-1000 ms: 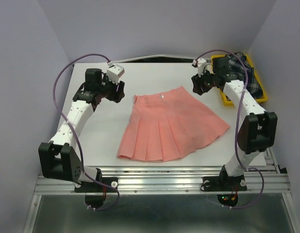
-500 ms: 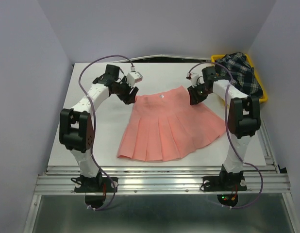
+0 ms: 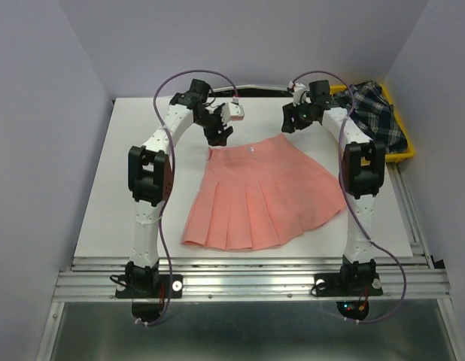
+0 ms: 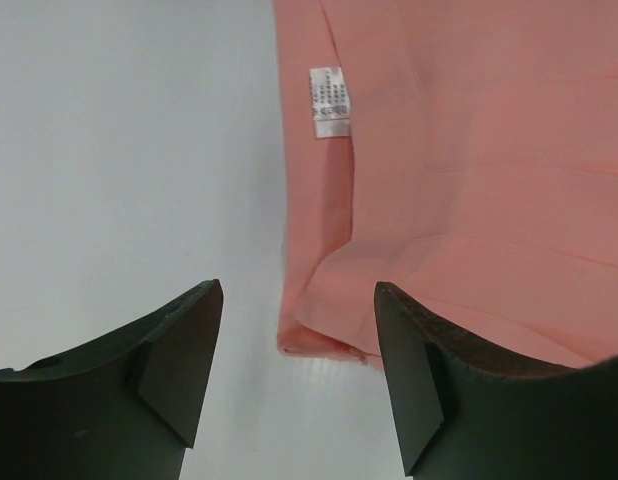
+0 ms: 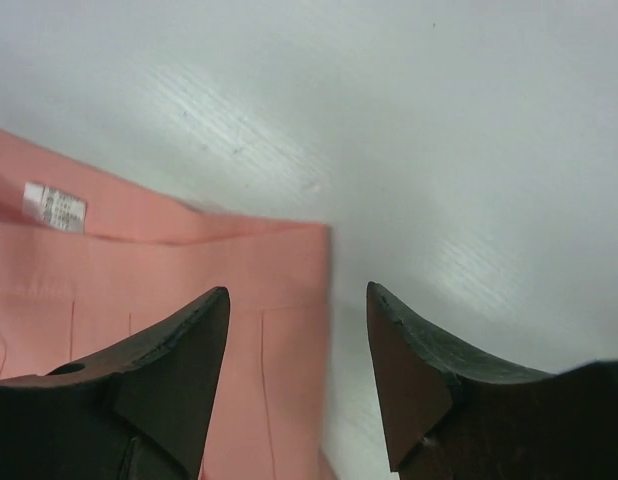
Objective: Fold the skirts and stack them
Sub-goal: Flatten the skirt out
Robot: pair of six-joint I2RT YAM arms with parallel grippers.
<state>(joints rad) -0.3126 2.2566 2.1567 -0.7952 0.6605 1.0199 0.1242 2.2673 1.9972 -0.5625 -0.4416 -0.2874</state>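
Note:
The salmon-pink pleated skirt [image 3: 260,192] lies flat in the middle of the table, waistband at the far side. My left gripper [image 3: 217,137] is open just above the waistband's left corner, which shows between its fingers in the left wrist view [image 4: 319,335]. My right gripper [image 3: 290,125] is open above the waistband's right corner, seen in the right wrist view [image 5: 289,260]. Neither holds cloth. The dark plaid skirt [image 3: 374,111] lies bunched in the yellow tray [image 3: 402,154] at the far right.
The white table [image 3: 135,195] has grey walls close behind and on both sides. A white care label [image 4: 327,100] shows on the pink skirt's waistband. Purple cables loop above both arms.
Both arms have reached farther back and inward. Each open gripper now sits over one end of the pink skirt's waistband. The skirt has not moved.

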